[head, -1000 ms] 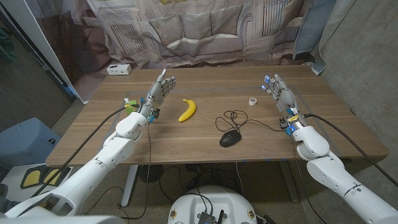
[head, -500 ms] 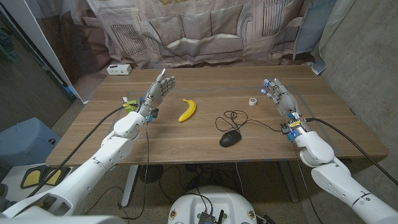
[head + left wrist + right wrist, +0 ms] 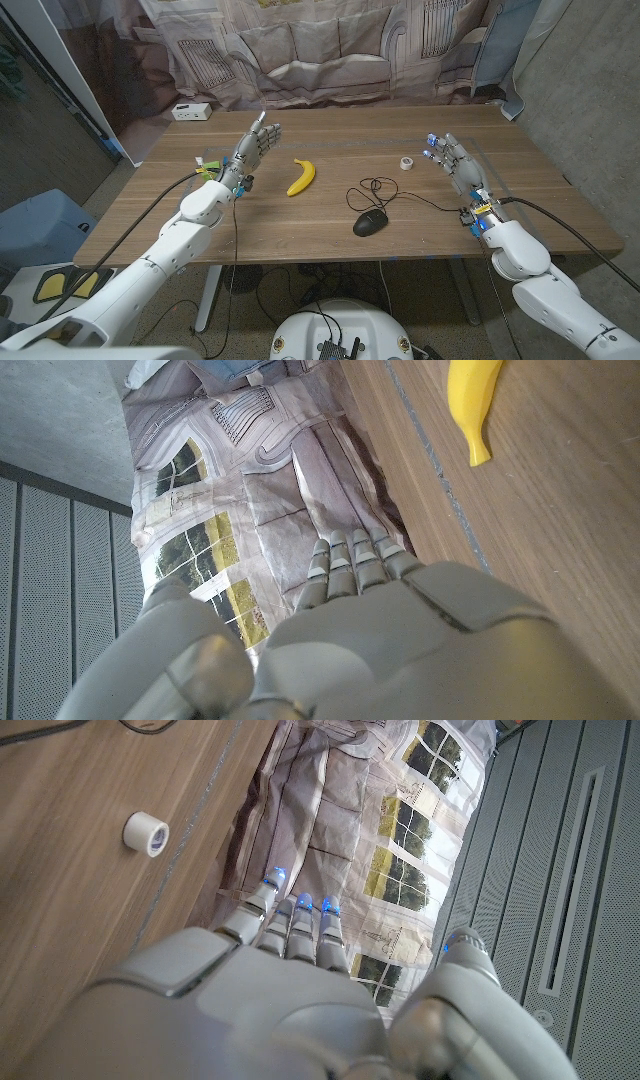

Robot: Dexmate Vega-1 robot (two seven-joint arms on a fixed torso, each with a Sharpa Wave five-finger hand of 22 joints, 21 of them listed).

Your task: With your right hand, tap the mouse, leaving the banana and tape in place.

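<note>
Right hand poised at the right side of the counter, the mouse not yet touched.

The right hand (image 3: 453,162) stands over the counter (image 3: 300,225) with its fingers (image 3: 297,925) extended and slightly apart, holding nothing; the left hand (image 3: 254,147) is the same, fingers apart and empty, near the banana (image 3: 301,177). The black mouse (image 3: 370,222) lies toward the near edge, its cord looping behind it, well apart from the right hand and between the two arms. The tape roll (image 3: 406,162) sits just beside the right hand's fingertips, so I'd say the hand should lift first, swing inward and toward the near edge, clear of the tape, then come down lightly on the mouse's back, well short of the banana.
</note>
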